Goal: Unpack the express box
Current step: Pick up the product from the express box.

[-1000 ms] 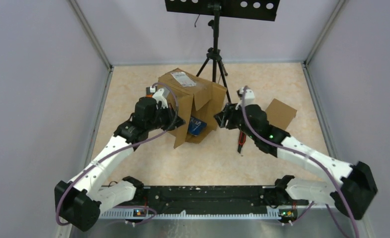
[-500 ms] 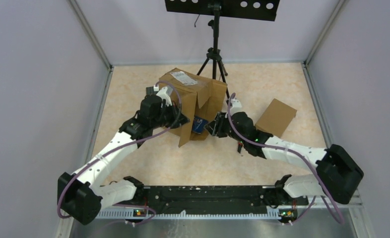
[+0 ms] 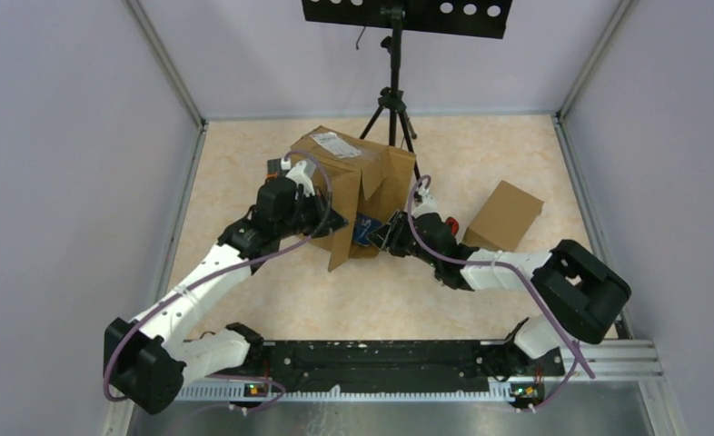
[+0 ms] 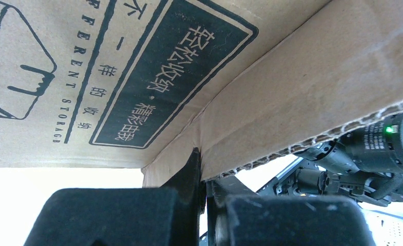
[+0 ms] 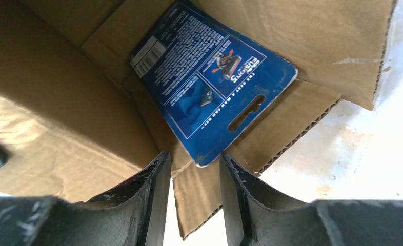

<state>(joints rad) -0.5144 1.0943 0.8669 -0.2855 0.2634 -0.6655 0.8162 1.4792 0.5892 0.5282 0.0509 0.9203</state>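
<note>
Box (image 3: 337,171) with blue package (image 5: 209,82) inside

Soft, even overhead light leaves the top view sharp, with faint shadows. Both wrist views burn to white glare on the table (image 5: 374,133); the inside of the box (image 5: 61,118) is dim, the near fingers (image 5: 145,205) blurred

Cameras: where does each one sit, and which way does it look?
Top external: above and behind the robot, looking down; left hand, right hand and express box show.
Left wrist: on the left hand, facing the box flap it pinches; fingers show.
Right wrist: on the right hand, facing into the box at a blue packet; fingers show.
Top and right wrist both show the packet.
</note>
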